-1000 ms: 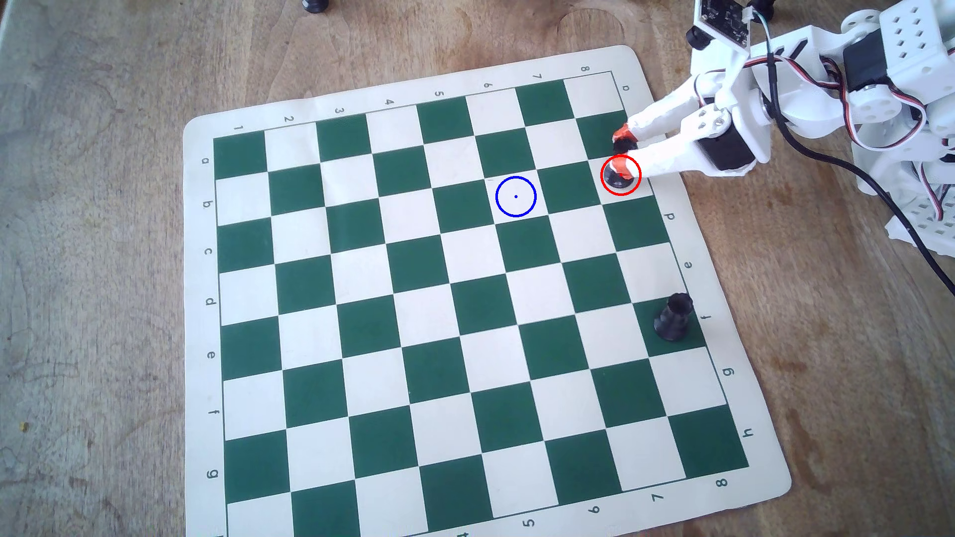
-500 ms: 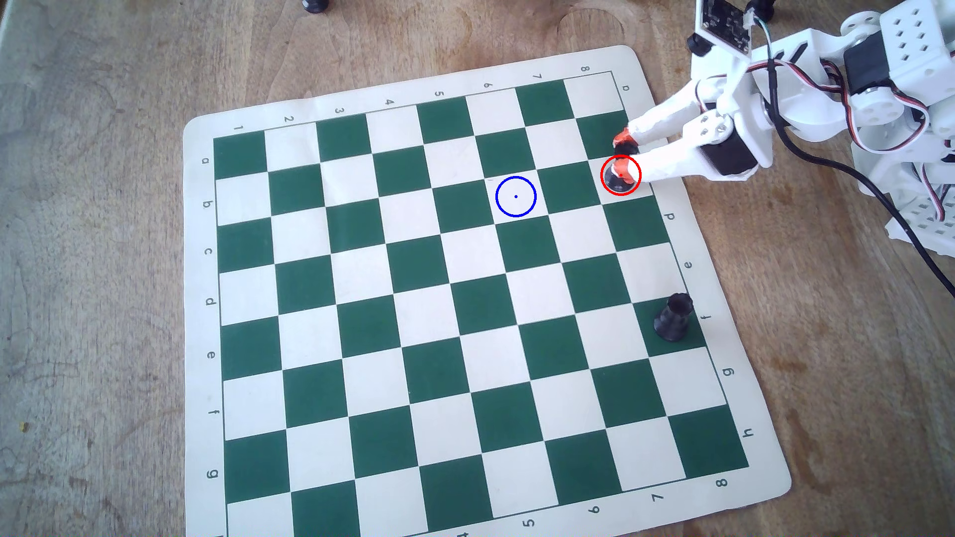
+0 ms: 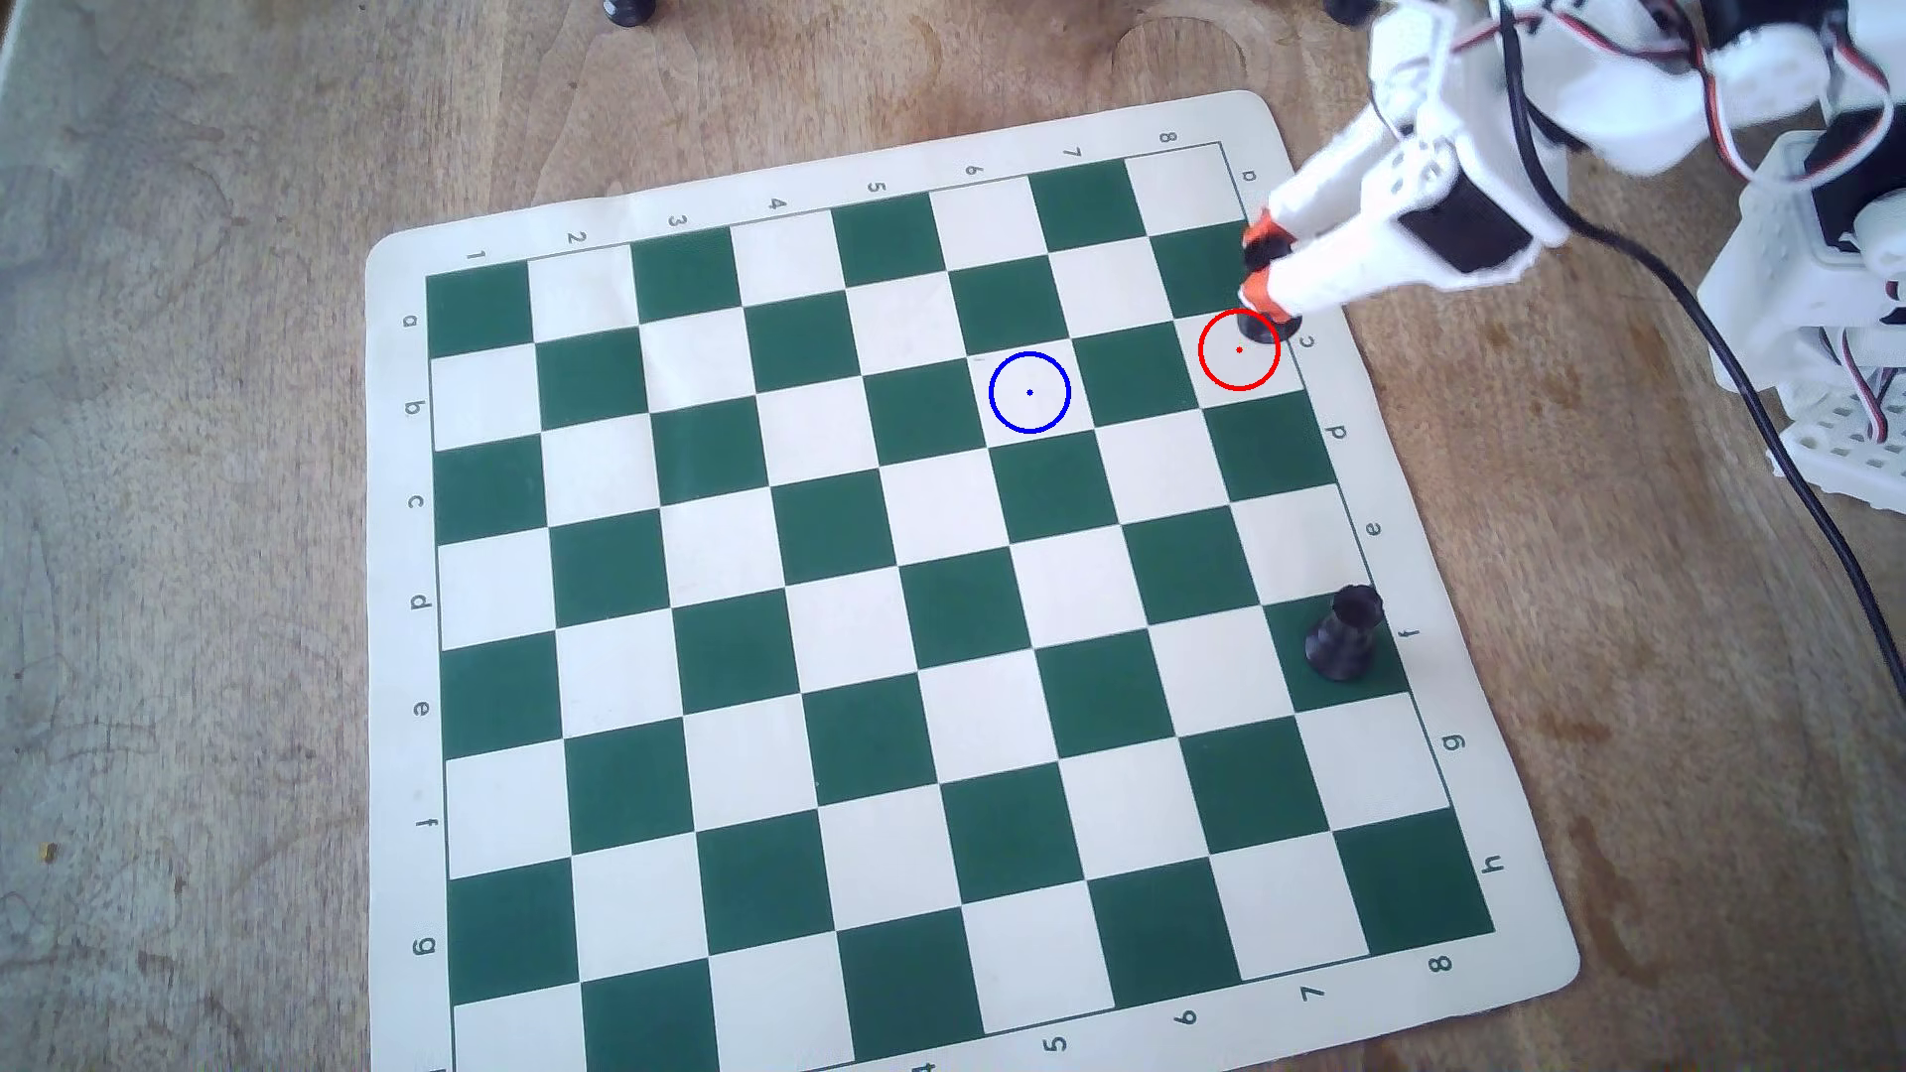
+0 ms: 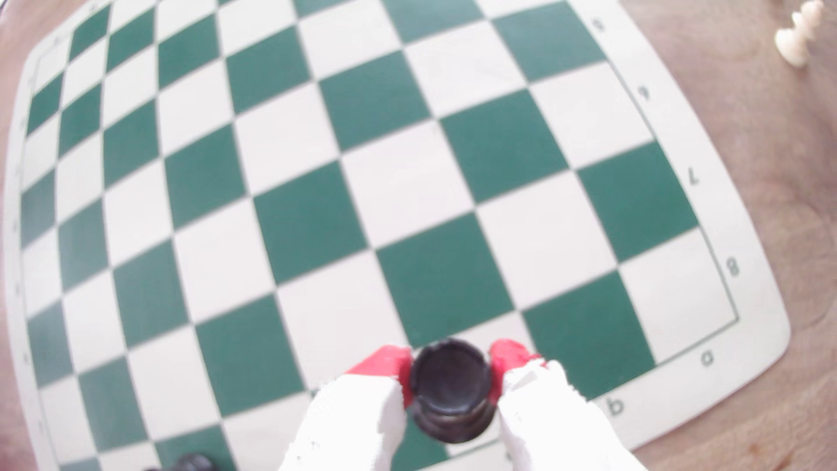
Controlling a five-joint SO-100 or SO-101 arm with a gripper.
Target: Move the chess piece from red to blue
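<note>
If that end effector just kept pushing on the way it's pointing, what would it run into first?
The end effector points down at the chessboard and is shut on the black rook. The rook's base would likely press into the board by the red circle; depth is unclear.

chessboard mat [image 3: 1526, 917] border printed with file numbers 1–8 and rank letters a–h in the overhead view, digits 7, 8 and letters a, b legible on it in the wrist view

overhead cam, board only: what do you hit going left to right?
blue circle → red circle → free-standing black rook. The gripped rook and the end effector overlap the red circle's right edge, so they're left out of the order.
</note>
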